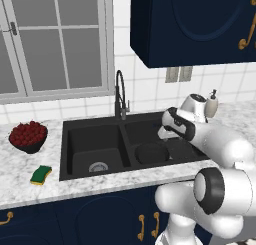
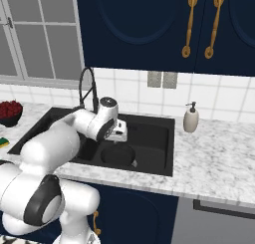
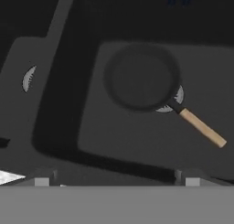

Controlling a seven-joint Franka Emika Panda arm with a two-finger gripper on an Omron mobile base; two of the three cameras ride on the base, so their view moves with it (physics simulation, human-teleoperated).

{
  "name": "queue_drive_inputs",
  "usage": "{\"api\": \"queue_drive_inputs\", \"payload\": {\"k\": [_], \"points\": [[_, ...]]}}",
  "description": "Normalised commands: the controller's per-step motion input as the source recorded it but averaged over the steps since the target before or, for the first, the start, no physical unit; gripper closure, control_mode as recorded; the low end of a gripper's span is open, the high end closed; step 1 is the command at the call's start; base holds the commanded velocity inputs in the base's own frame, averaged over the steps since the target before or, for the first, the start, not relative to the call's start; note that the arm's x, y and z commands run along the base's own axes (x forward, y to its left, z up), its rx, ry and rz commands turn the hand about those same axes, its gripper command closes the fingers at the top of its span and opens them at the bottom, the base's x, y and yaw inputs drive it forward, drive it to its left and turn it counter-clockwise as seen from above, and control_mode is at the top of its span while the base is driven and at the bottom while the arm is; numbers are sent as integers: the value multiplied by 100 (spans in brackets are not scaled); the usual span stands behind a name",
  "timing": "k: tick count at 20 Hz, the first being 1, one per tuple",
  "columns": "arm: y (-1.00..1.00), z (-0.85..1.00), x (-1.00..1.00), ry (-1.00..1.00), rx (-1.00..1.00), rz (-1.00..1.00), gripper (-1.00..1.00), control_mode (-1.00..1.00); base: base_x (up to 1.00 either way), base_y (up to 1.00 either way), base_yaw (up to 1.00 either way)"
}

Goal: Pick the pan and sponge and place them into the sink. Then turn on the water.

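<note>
Jaws: spread wide, nothing between them; the tips sit at the bottom corners of the hand view.
Gripper [image 3: 116, 181]: hangs above the sink's right basin; in the right base view it is left of centre.
Pan [image 3: 141, 77]: lies flat in the right basin, upper middle of the hand view, partly covering the silver drain; its wooden handle runs toward the lower right.
Sink [image 1: 67, 139]: centre of the left base view, black faucet [image 1: 120, 91] at its back edge.
Sponge [image 1: 41, 174]: on the counter, lower left of the left base view, apart from the sink.
Bowl of red fruit [image 1: 28, 136]: left edge, above the sponge.
Soap bottle [image 2: 191, 118]: right of the sink on the counter.
</note>
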Motion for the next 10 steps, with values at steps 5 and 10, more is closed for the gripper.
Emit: {"api": "queue_drive_inputs", "payload": {"k": [5,10], "points": [[1,40,-36,-11,44,-2,-100,-100,0,0,0],[38,42,-59,-5,26,-9,-100,-100,0,0,0]]}}
